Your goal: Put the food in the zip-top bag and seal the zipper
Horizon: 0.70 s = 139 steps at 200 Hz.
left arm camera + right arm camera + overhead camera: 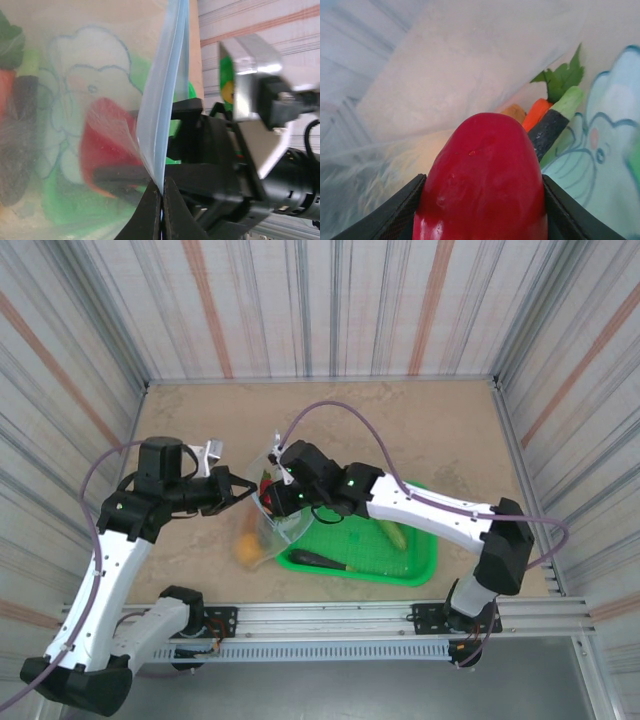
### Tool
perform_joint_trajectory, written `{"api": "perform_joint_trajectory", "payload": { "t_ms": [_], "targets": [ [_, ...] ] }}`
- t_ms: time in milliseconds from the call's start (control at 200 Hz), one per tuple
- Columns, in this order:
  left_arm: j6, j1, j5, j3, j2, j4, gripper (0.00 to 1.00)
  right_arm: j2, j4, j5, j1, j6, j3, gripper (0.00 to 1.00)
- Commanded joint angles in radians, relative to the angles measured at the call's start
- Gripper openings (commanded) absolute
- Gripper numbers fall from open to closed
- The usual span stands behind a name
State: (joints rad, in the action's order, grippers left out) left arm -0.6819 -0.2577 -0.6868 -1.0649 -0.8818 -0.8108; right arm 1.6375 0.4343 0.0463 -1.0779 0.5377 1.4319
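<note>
While striped walls (300, 300) enclose the tan table (400, 430), left pincer (161, 197) clamps the zipper (159, 120), right pincer (482, 220) the apple (485, 160).

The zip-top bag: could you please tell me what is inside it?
Inside the bag are a red apple held by the right gripper, a carrot and a dark piece. The apple hides whatever lies beneath it.

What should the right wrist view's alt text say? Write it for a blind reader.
The right pincer grips a red toy apple inside the clear zip-top bag. Behind it lie an orange carrot with green leaves and a dark eggplant; a cartoon outline is printed on the bag.
</note>
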Motion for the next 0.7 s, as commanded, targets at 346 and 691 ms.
{"api": "perform_joint_trajectory", "payload": {
  "t_ms": [346,691],
  "targets": [
    [0.004,-0.007,0.005,-0.009,0.005,0.006,0.00,0.160,0.152,-0.020,-0.022,-0.013,0.183,0.84],
    [0.015,-0.007,0.024,0.008,0.016,-0.003,0.00,0.006,0.108,-0.083,-0.020,-0.068,0.141,0.80]
  ]
}}
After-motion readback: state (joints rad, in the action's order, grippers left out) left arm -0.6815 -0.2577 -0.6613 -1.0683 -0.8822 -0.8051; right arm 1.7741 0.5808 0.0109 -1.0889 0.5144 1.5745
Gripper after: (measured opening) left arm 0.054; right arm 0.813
